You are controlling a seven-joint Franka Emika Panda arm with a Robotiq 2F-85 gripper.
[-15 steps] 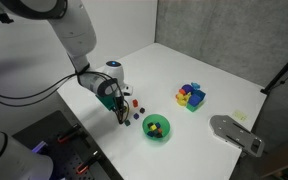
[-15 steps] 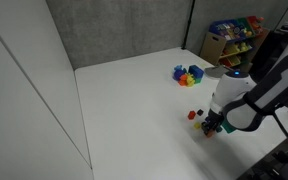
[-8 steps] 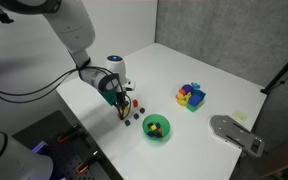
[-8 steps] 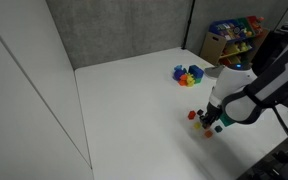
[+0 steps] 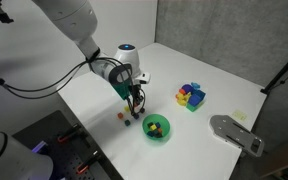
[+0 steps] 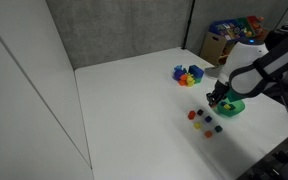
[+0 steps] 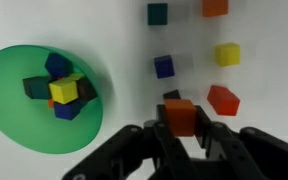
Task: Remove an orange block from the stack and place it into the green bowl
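You bring the gripper (image 5: 136, 100) up beside the green bowl (image 5: 157, 137) in an exterior view.
In an exterior view it hangs near the bowl (image 6: 233, 110), beyond loose cubes (image 6: 202, 120). In the wrist view, its jaws clamp an orange block (image 7: 181, 115); the bowl lies left.

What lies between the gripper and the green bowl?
Only bare table between the gripper, holding an orange block, and the green bowl, in the wrist view.
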